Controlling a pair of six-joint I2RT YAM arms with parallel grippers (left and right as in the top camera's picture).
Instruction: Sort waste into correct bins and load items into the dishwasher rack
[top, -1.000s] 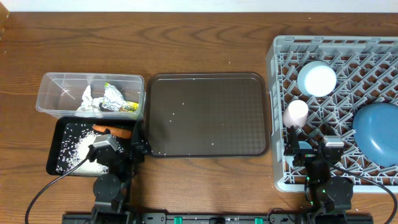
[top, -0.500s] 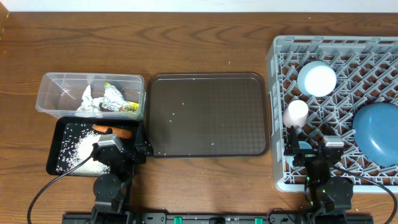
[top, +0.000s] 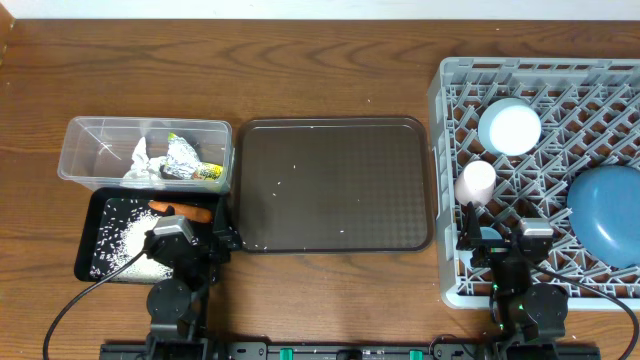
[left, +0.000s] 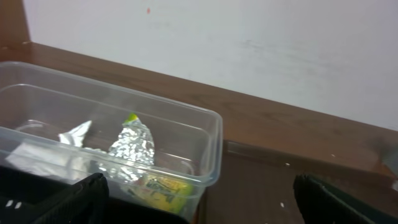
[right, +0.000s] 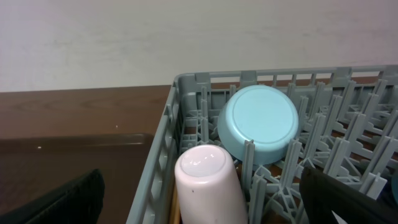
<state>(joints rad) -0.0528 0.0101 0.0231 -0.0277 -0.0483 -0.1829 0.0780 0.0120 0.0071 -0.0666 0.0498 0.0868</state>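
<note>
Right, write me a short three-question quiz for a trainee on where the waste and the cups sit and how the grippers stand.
1. True or false: the orange carrot lies in the clear plastic rectangular tub.
2. How do the left gripper and the right gripper stand? A both open; B both shut; C one open, one shut.
3. Fill in: the light blue cup and the pinkish-white cup stand in the ______.
Key: 1 false, it lies in the shallow black rectangular tray; 2 A; 3 the large grey plastic dishwasher rack.
</note>
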